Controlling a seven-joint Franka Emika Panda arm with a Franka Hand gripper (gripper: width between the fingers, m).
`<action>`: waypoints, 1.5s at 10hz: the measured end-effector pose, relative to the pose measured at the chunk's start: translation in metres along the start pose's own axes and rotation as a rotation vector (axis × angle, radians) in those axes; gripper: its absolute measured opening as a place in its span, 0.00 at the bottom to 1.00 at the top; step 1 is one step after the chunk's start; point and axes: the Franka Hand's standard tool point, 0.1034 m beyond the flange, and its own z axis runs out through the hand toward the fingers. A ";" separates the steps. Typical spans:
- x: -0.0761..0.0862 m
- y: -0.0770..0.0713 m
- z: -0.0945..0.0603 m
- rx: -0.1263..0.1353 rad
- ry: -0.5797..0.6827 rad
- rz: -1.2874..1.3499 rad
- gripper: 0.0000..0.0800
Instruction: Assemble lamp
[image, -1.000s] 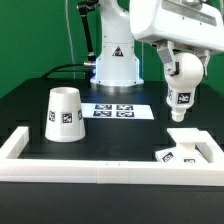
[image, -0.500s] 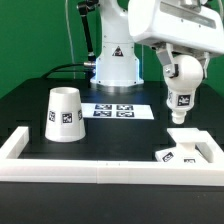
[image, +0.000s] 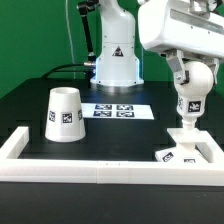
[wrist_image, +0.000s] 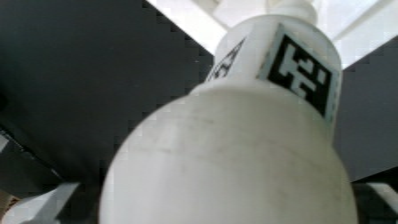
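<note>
Lamp parts, 3 in all: 1 shade (image: 65, 113), 1 bulb (image: 192, 101), 1 base (image: 196, 146).

Containers:
- White border rail (image: 100, 171) makes a low three-sided pen on the black table (image: 30, 100), open twd the robot pedestal (image: 115, 62). Inside it: shade, base.
- Shade is cup-shaped, stands narrow end up w/ mouth down on the table, ext. view's left. 1 tag faces the cam. Can't see whether anything is under it.
- Base lies flat in the pen's corner, ext. view's right, near the front and side rail. 2 tags show on its front edge.

Bulb: hangs upright under the gripper (image: 192, 72), round end up, narrow end down, directly over the base. Tip is at the base's top face or just above; contact can't be told. 1 tag visible in the ext. view. In the wrist view the bulb (wrist_image: 214, 150) fills about half the frame, w/ 2 tagged faces on its neck.

Pincer: closed around the bulb's round end, carrying it.

Marker board: 1, flat, between shade and bulb, 4 tags counted.
</note>
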 end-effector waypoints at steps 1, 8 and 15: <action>-0.001 0.001 0.000 0.000 -0.001 0.001 0.72; -0.012 0.008 0.005 -0.048 0.052 -0.008 0.72; -0.011 -0.012 0.008 -0.035 0.055 -0.024 0.72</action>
